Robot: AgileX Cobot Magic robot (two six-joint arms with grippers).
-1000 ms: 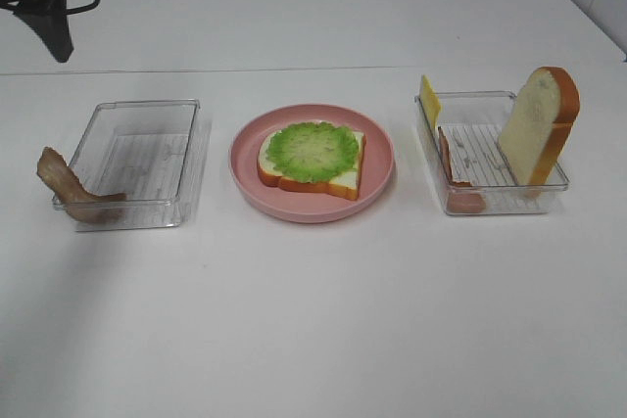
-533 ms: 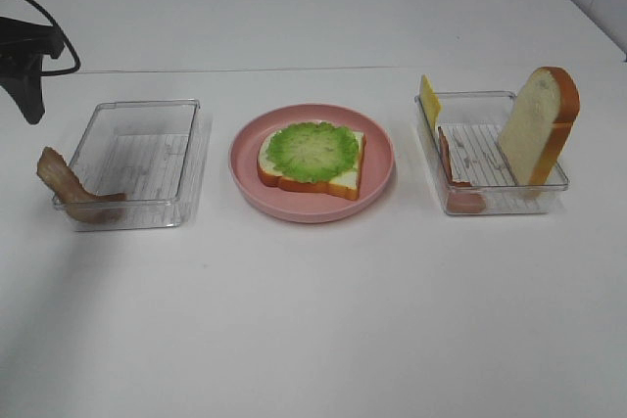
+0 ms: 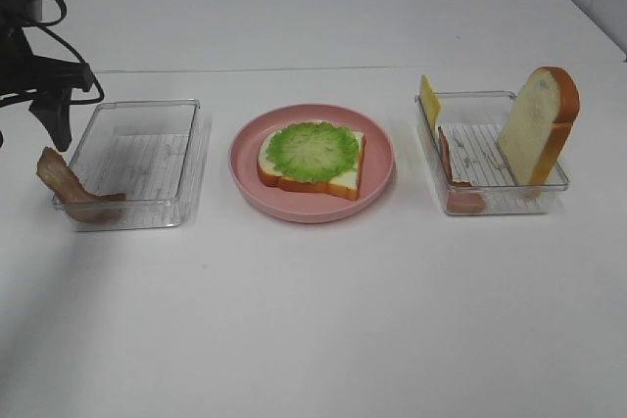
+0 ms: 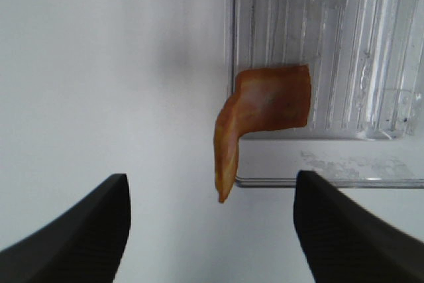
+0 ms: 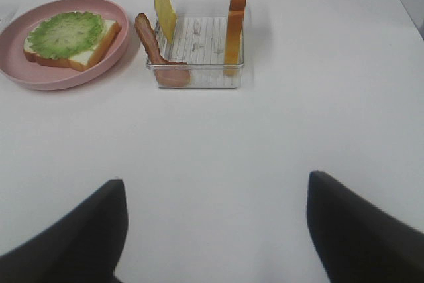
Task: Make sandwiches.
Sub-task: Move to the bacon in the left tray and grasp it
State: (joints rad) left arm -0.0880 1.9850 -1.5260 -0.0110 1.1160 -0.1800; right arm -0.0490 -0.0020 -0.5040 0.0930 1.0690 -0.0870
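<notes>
The sandwich in the making, a white bread slice topped with green lettuce [image 3: 312,156] [image 5: 66,34], lies on a pink plate [image 3: 245,175] [image 5: 40,81]. A brown bacon strip [image 3: 67,186] [image 4: 265,107] hangs over the left corner of a clear tray [image 3: 147,105] [image 4: 331,44]. My left gripper [image 3: 57,126] [image 4: 212,230] hovers just behind that strip, open, with nothing between its fingers. In the right tray [image 3: 490,205] [image 5: 199,83] are yellow cheese [image 3: 429,100] [image 5: 164,14], a pinkish ham strip [image 3: 451,159] [image 5: 151,43] and an upright bread slice [image 3: 539,124] [image 5: 237,11]. My right gripper [image 5: 212,230] is open over bare table.
A white table carries the two trays and the plate in a row. Black cables trail from the left arm at the far left edge. The table's far edge runs behind the trays.
The left arm has swung from the far left corner toward the left tray, ending just behind the bacon strip. Nothing on the table has moved.
</notes>
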